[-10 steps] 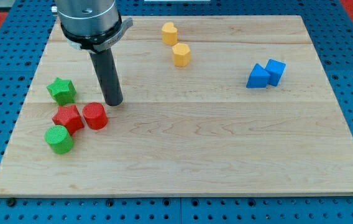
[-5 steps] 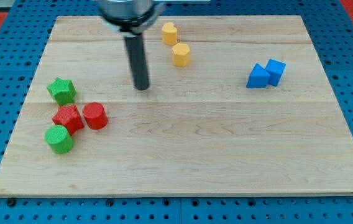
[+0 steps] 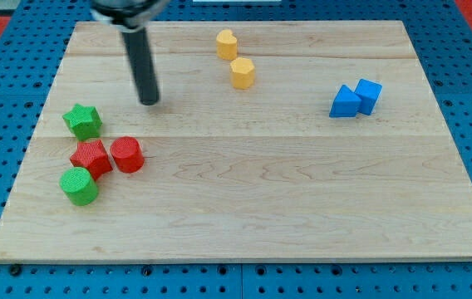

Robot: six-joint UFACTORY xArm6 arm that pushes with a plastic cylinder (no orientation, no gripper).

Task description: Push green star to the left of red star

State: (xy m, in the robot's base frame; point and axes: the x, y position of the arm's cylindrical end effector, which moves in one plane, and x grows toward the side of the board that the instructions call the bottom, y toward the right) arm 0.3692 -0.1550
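- Green star [image 3: 81,121] sits near the board's left edge, above the red star [image 3: 90,157] and a shade to the view's left of it, the two close but, as far as I can tell, just apart.
- Red star is the landmark: the red cylinder [image 3: 126,155] touches its right side, and the green cylinder [image 3: 78,186] presses against its lower-left corner.
- My tip [image 3: 149,102] stands up and to the view's right of the red star, near the green star's upper right with a clear gap between, touching no block.
- No fingers exist on this rig to be apart or together; the arm ends in a plain dark rod [image 3: 143,62].
- Judgement: the green star is above the red star, not properly left of it, so the step in hand is lining up for a push.
- To do it well, the tip should come round to the green star's top side and press it down and slightly leftward, so it settles beside the red star's left face.
- Risk: the green cylinder already occupies the lower-left spot, so a long push would jam the star into it or nudge the red star.
- Farther off, two yellow blocks [image 3: 234,58] lie up and right of the red star, and two blue blocks [image 3: 356,98] touch each other well to its right; neither pair matters here.
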